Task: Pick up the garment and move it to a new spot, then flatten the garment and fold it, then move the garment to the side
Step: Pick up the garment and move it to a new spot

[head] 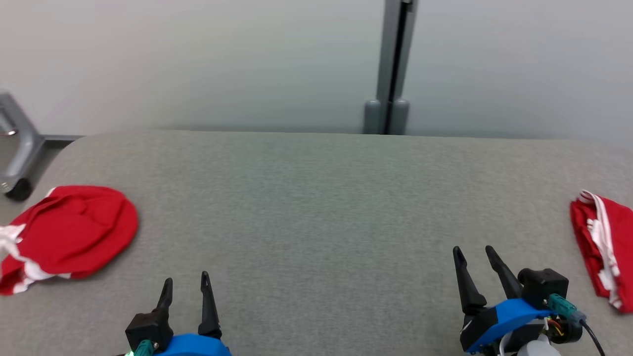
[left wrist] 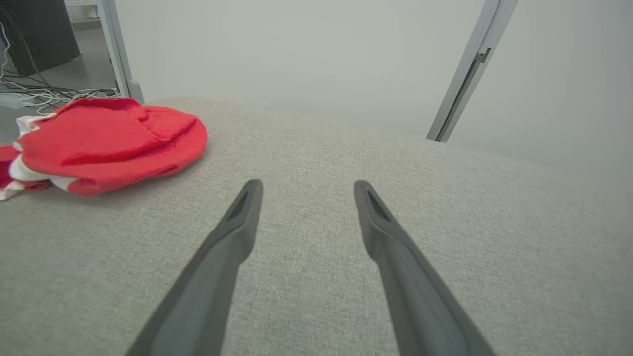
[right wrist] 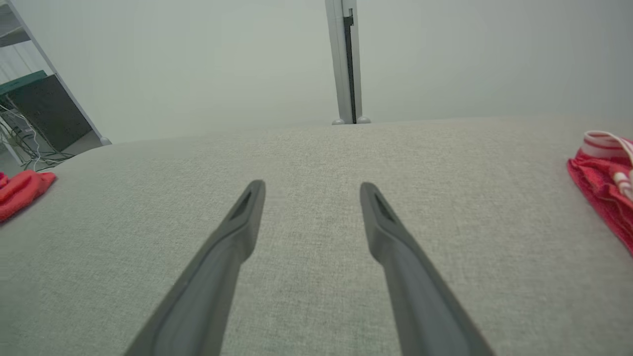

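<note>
**Hovering grippers, two red garments, nothing yet in hand**

Both of the robot's arms hang low over the grey, cloth-covered table point(head: 316, 198), each with its two dark fingers spread wide and nothing between them. The left gripper point(head: 186, 277) points up the table, with a crumpled red garment point(head: 74, 230) lying near it, off to its left by the table's edge. The right gripper point(head: 472, 248) is well apart from the left one. A second red garment point(head: 598, 247), narrower and neater, lies at the table's right edge.

The bunched heap on the left looks like the piece still to be worked, though the pictures do not settle that.

The cloth appears to be a light, soft knit. It will likely sag and drape once lifted, hold no shape of its own, and drag rather than slide on the textured cover. Nothing about it looks fragile.

The best place to take hold is probably the white trim point(head: 11, 236) along the heap's outer side, where a firmer hem gives the fingers an edge to bite. A pinch on the smooth rounded bulge facing the table's middle would likely gather several layers at once. Spreading the garment flat will probably take both grippers, one at each corner.
</note>
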Robot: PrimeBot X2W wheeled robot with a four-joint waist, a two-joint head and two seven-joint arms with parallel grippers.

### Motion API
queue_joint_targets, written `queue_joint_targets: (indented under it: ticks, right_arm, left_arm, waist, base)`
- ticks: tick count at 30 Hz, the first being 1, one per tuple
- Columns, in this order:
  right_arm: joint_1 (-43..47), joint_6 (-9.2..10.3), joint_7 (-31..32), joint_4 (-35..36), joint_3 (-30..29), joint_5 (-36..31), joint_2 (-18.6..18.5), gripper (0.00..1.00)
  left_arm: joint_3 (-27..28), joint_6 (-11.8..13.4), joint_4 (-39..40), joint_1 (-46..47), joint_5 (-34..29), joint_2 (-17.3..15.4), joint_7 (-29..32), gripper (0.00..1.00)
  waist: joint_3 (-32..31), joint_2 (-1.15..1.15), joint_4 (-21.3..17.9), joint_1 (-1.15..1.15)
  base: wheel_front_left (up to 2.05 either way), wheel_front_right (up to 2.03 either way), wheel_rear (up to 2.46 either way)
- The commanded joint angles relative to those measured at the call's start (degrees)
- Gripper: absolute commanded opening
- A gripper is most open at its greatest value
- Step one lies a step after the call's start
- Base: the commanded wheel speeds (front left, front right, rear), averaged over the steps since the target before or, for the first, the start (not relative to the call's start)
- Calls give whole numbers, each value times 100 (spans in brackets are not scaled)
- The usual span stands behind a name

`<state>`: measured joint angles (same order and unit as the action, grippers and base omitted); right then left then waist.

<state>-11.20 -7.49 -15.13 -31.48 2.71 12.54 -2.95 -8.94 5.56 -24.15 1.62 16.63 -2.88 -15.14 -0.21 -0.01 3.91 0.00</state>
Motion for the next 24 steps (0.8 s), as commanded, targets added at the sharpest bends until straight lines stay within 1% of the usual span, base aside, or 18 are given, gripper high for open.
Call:
queue_joint_targets:
  ticks: [1, 8, 14, 22, 24]
  right_arm:
    - [98, -1, 1, -10, 5, 19, -2, 100]
    - [113, -1, 1, -23, 99, 99, -4, 100]
    - [30, -1, 1, -24, 237, 115, -7, 100]
    - [19, -1, 1, 21, 294, 120, -8, 100]
    - [11, -1, 1, 17, 310, 133, -7, 100]
  left_arm:
    - [-15, 11, 9, 75, -40, -2, 1, 100]
    - [81, -30, 16, 34, -144, 3, 1, 100]
    - [220, -10, 99, -27, -178, 4, 1, 100]
    - [318, 12, 174, -123, -194, 4, 1, 100]
    - [379, 37, 158, -142, -126, 0, 1, 100]
  waist:
    - [77, 1, 202, 0]
    - [118, 1, 1093, 0]
    - [233, 1, 1789, 0]
    - [290, 1, 2559, 0]
    - [303, 1, 2634, 0]
  base:
    - [0, 0, 0]
    - [0, 0, 0]
    - [0, 0, 0]
    - [0, 0, 0]
    - [0, 0, 0]
